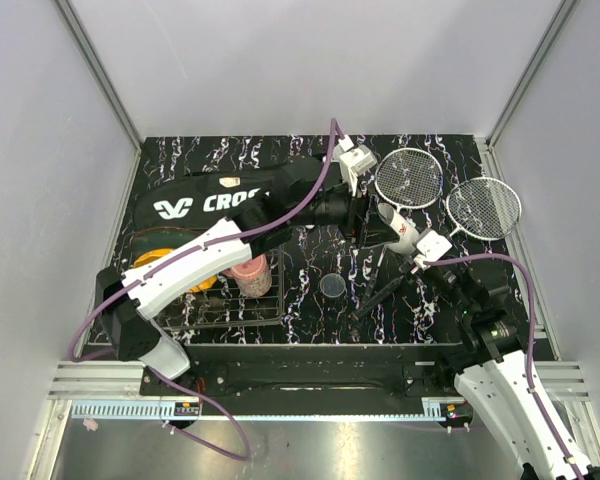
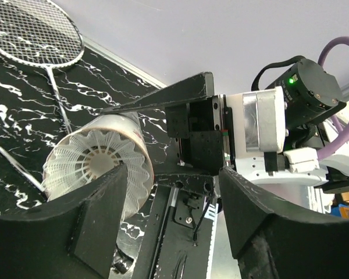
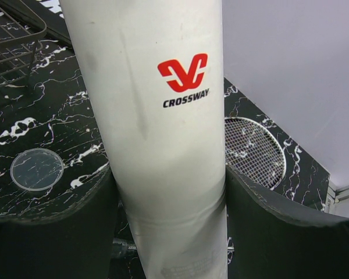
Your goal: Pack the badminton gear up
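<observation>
At the left, the black bag [image 1: 205,205] lies along the back of the tabletop [image 1: 310,262], with nothing visibly in it. Our left end effector [image 2: 173,180] hangs with fingers apart at the mouth of the white tube [image 3: 163,116], where a shuttlecock [image 2: 99,165] sits inside. Our right end effector [image 3: 168,197] is clamped on that tilted tube. The inner racket [image 1: 408,177] and the outer racket [image 1: 483,207] lie unpacked at the right, so we judge that most of the packing remains.

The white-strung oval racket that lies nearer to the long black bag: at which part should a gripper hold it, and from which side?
Probably the thin white shaft just below the head of the white-strung oval racket, coming straight down and closing across it. The racket lies flat on the black marbled table, and its strung head is much wider than the shaft.
</observation>
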You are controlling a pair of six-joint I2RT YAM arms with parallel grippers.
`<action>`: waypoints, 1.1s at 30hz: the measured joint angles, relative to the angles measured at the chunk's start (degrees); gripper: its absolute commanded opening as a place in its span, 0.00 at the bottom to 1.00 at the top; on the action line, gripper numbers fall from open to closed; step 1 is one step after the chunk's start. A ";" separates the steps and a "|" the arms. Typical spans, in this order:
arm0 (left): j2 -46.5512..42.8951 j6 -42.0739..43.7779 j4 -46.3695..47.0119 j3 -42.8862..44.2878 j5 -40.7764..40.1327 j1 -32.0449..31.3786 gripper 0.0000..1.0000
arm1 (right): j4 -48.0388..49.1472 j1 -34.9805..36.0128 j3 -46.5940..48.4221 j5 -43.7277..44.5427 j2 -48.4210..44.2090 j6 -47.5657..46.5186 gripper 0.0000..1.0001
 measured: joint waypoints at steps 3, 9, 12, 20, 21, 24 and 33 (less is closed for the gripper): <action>2.40 -0.90 -0.04 1.68 1.75 0.00 0.67 | 0.00 0.00 0.00 -0.02 0.00 0.02 0.18; 6.03 -1.33 -1.38 2.99 4.04 0.68 0.79 | -0.90 0.00 -0.17 -0.02 0.02 0.13 0.18; 4.55 -0.70 -1.55 1.97 4.04 2.45 0.83 | -0.61 0.00 -0.20 0.00 -0.02 0.13 0.18; -9.88 0.26 -0.96 -2.34 1.68 16.44 0.84 | -0.24 0.00 -0.20 -0.02 0.02 0.31 0.18; -10.16 0.68 -1.40 -1.97 -0.15 17.46 0.83 | -0.17 0.00 -0.20 -0.02 0.00 0.37 0.18; -5.75 2.86 -7.48 3.19 -6.73 18.53 0.80 | -0.15 0.00 -0.20 -0.02 0.00 0.42 0.18; 26.05 6.36 -25.16 23.93 -28.83 18.73 0.73 | -0.15 0.00 -0.20 -0.02 -0.09 0.55 0.18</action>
